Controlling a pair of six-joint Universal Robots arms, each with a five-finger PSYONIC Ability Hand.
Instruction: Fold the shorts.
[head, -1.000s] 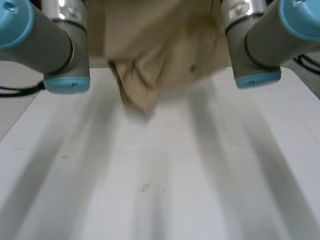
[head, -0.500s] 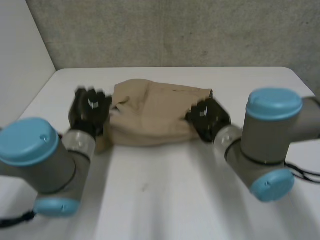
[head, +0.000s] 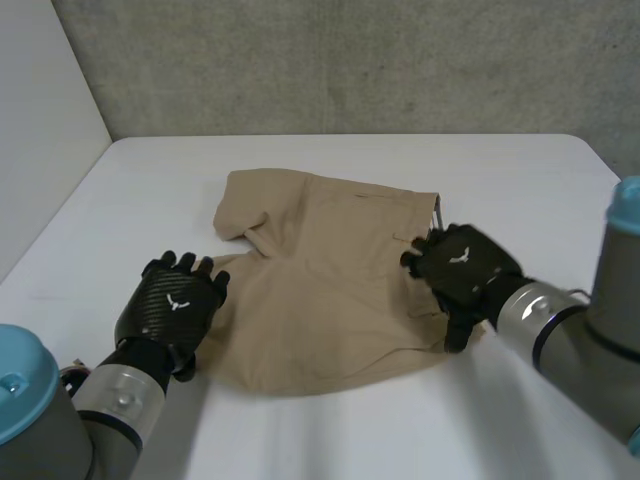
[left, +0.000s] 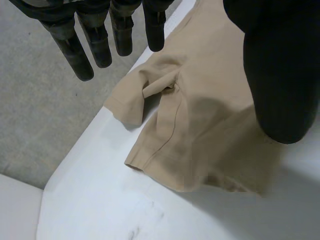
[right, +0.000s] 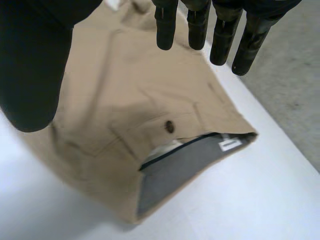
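- Spreading fingers (left: 97, 47) straight on the left hand (head: 170, 305), gripping nothing, hovering at the near left edge of the shorts (head: 320, 290).
- Holding the right hand (head: 462, 272) open too, empty, over the waistband (right: 190, 165) side.
- Waiting one on each side, likely for tugging the cloth flat evenly.
- Leaving the shorts rumpled on the table (head: 520, 170), not yet folded.

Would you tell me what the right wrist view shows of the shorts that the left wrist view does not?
The right wrist view gives the waistband's open end with its grey lining, a white label and a dark button. The left wrist view gives a leg hem and a folded-over flap of cloth. Both have the tan shorts lying on the white table beneath an open hand: the right hand in one, the left hand in the other.
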